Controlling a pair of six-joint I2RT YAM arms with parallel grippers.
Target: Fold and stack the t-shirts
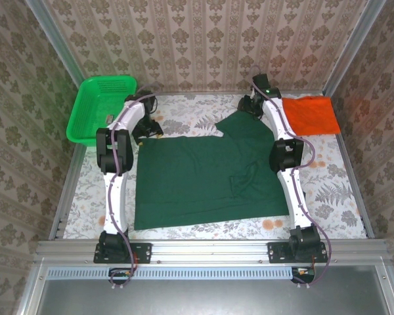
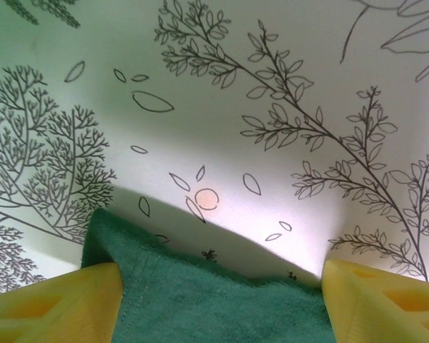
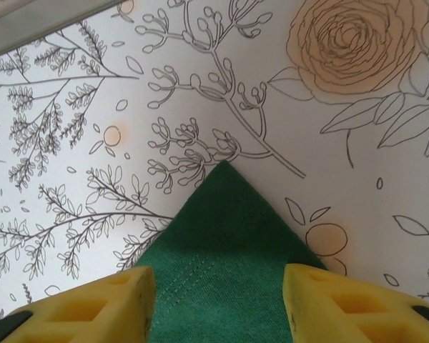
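Your left gripper (image 2: 222,314) is sitting with its yellow fingers (image 2: 50,304) spread wide, straddling the far-left corner of the dark green t-shirt (image 1: 203,177) and clasping nothing. Your right gripper (image 3: 218,307) is likewise spread and unclenched, its jaws standing either side of a pointed corner of the same shirt at the far right. The shirt is lying spread across the middle of the table (image 1: 328,190), while the orange t-shirt (image 1: 312,115) is resting as a flat patch in the far-right corner, apart from the green one. The basket (image 1: 102,98) is standing at the far left, beside your left arm.

As I am reading it, you are setting up the first fold by taking both far corners. You should be aiming to bite well inside each corner: on the right the cloth is narrowing to a tip, so a shallow pinch is likely to be slipping off. Be lowering until the fingers are pressing the fabric before closing, and be closing both sides together. When lifting, be raising the two corners evenly and carrying them toward the near edge so the fold line is running straight. Be watching the wrinkle (image 1: 243,178) right of centre, since it is likely to be getting trapped inside the fold unless the cloth is pulling taut
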